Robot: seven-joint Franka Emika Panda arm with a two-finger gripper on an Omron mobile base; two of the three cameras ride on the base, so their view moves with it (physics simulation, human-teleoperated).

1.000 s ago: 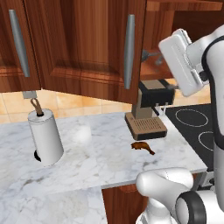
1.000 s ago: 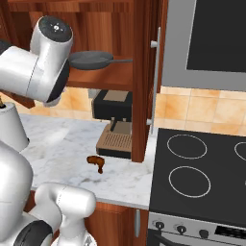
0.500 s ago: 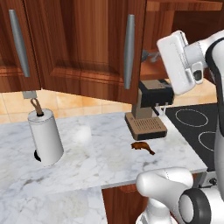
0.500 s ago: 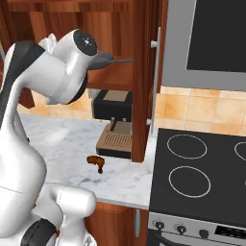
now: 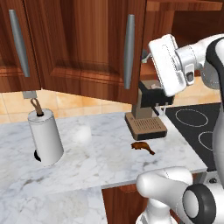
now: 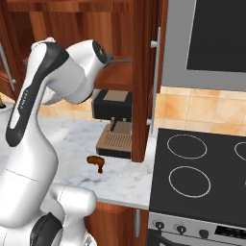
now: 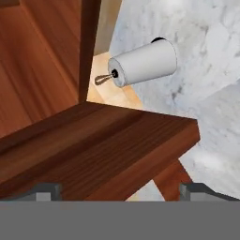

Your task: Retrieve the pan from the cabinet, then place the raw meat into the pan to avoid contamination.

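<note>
We see the gripper (image 7: 120,190) raised at the open cabinet (image 5: 87,48), its fingers spread wide and holding nothing. The pan (image 6: 122,61) lies on the shelf inside the cabinet; its thin handle shows beside the arm. The raw meat (image 5: 142,147) rests on the marble counter (image 5: 96,162), just in front of the coffee machine (image 5: 146,111)
</note>
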